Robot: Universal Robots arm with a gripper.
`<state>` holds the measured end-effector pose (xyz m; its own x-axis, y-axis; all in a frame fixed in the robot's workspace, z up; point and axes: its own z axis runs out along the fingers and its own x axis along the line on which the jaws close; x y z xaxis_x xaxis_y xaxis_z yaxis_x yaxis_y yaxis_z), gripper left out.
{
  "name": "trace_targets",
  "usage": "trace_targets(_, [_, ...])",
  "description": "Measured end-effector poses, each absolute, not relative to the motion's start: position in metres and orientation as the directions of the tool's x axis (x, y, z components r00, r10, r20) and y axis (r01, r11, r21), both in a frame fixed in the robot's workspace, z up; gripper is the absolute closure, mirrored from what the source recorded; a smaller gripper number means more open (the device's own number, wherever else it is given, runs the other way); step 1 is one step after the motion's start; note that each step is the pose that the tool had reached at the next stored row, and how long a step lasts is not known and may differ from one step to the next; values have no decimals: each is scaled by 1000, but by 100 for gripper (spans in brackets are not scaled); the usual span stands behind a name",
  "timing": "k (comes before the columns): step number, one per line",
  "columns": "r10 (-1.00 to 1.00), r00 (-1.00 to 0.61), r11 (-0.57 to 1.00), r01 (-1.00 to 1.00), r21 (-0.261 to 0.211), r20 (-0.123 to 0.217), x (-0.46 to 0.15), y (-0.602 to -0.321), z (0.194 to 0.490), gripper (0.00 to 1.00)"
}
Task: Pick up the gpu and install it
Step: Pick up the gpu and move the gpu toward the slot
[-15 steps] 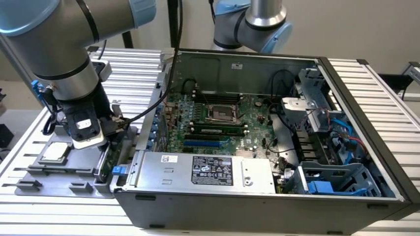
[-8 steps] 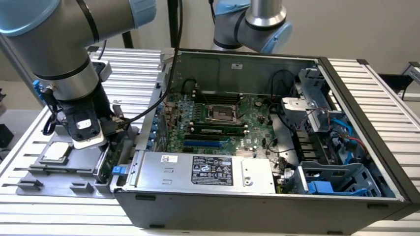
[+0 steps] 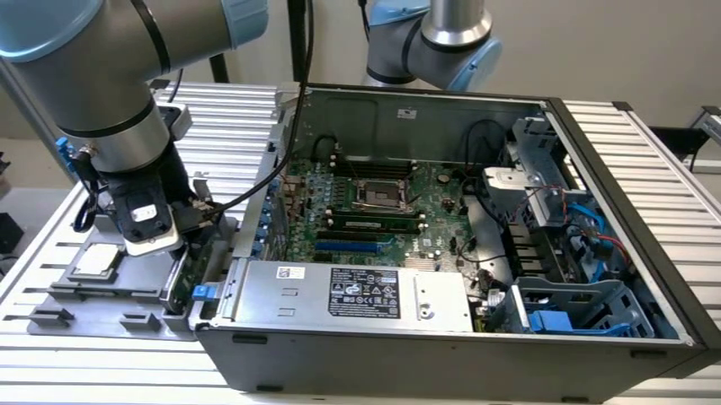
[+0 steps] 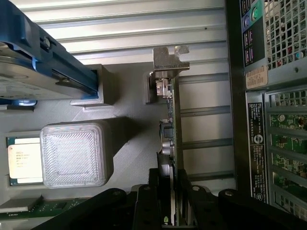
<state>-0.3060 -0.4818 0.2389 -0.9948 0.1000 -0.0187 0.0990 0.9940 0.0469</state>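
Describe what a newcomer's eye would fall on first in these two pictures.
The open computer case takes up most of the exterior view, with its green motherboard exposed in the middle. At the exterior view's left, the robot arm reaches down to a grey parts tray beside the case. In the wrist view, the gripper is shut on the gpu, which is seen edge-on with its silver bracket at the far end.
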Motion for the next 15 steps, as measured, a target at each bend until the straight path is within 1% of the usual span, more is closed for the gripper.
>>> trace_targets(15, [67,-998,997,66,47,-19,-306,-482,239,73])
